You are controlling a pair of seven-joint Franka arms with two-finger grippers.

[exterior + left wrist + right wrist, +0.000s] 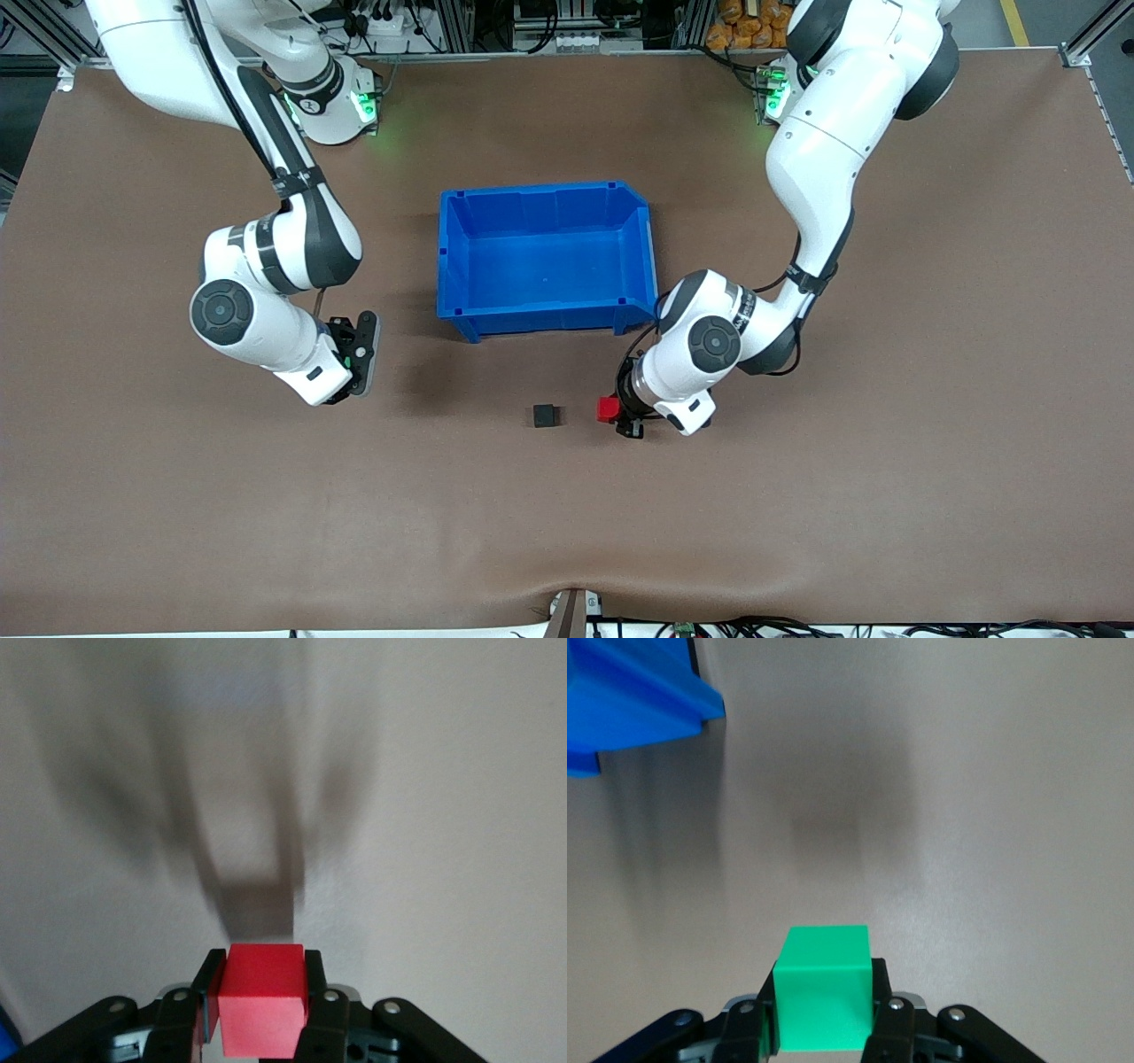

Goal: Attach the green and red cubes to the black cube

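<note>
The black cube [544,415] sits on the brown table, nearer to the front camera than the blue bin. My left gripper [618,416] is shut on the red cube [608,408] and holds it low over the bare table, beside the black cube toward the left arm's end, with a gap between them. In the left wrist view the red cube [261,1010] sits between the fingers [315,974]. My right gripper [359,354] is over the bare table toward the right arm's end. It is shut on the green cube [824,997], which the hand hides in the front view.
The blue bin [545,190] stands open and empty at the table's middle, and its corner shows in the right wrist view [629,700]. The brown table mat [797,496] is bare around the black cube.
</note>
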